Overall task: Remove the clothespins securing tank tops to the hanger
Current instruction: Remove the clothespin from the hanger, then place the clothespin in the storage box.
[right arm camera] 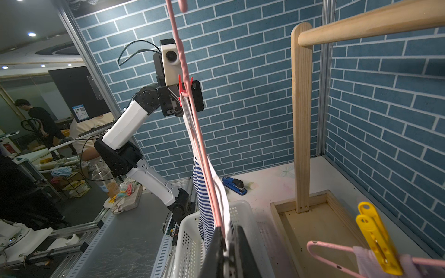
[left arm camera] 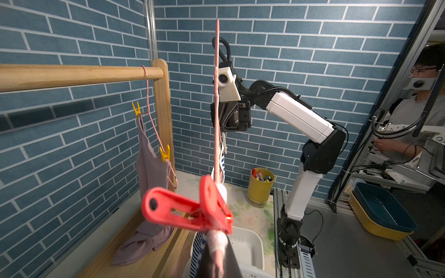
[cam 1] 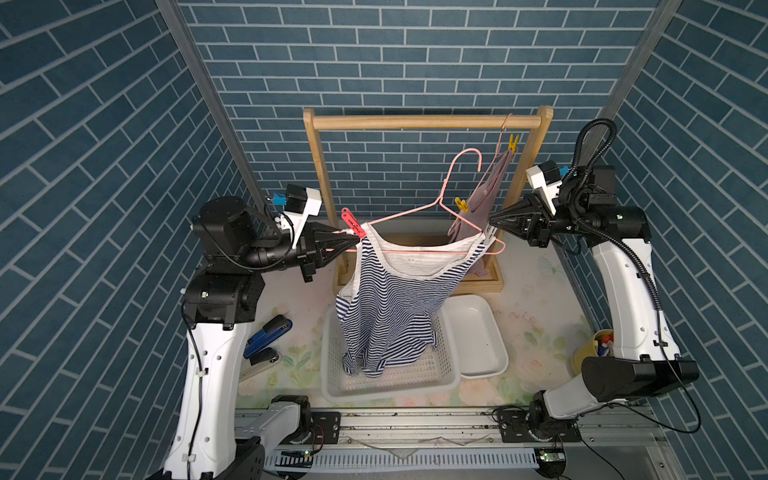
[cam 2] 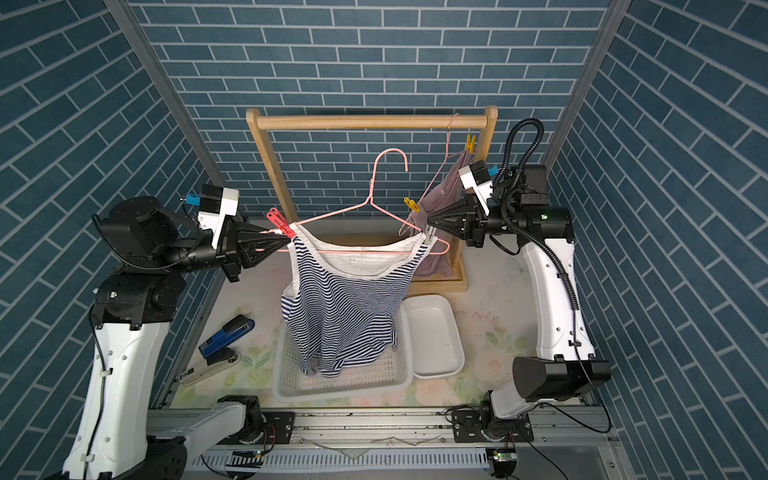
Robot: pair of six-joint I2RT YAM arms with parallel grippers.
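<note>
This was a robotics lab. Brick-print panels on an aluminium frame boxed the bench; an operator sat outside.

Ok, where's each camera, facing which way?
Top views: high in front, looking down at the wooden rack and striped tank top; left arm, right arm, left tool, right tool show.
Left wrist: on left arm, facing right arm; left tool holds the pink hanger by the red clothespin.
Right wrist: on right arm, facing left arm; right tool pinches the grey clothespin.
Shared: all show that hanger.
</note>
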